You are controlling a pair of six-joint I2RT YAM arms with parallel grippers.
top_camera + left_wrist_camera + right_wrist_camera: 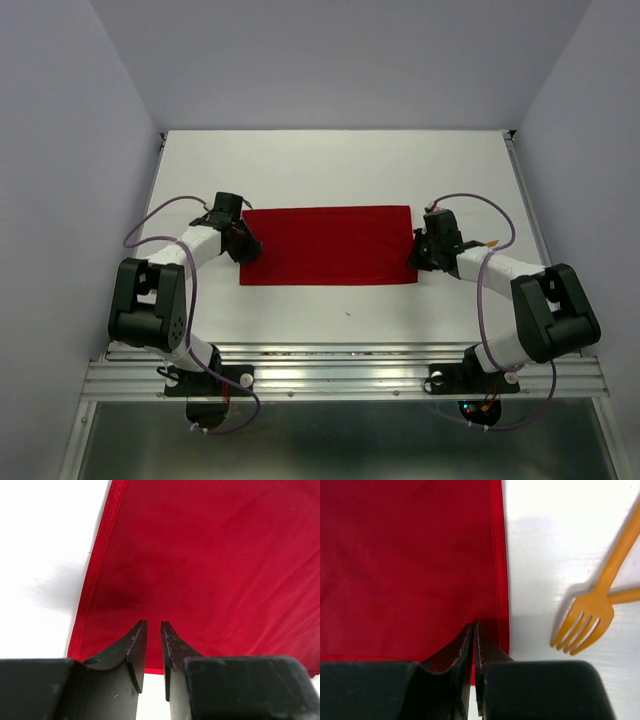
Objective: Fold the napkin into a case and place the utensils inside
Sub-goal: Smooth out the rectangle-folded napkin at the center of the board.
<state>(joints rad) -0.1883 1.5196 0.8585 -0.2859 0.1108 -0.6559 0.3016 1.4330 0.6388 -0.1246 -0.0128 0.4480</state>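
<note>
White worktop (330, 160) between pale grey walls (350, 60); red napkin (328, 245) flat at centre. At napkin's left hem, left pincer (154, 626) slightly apart; at right hem, right pincer (474, 626) together; orange fork (585, 622) just beyond.

fork (585, 622): handle cropped at 1 o'clock
second utensil (626, 595): mostly cropped, 3 o'clock
napkin (410, 565): cropped at 12 o'clock

I can read no text, label, brand, number or sign here: the red napkin (327, 245) is plain, the orange fork (587, 614) carries no mark, and the white tabletop (330, 170) also shows nothing written.
</note>
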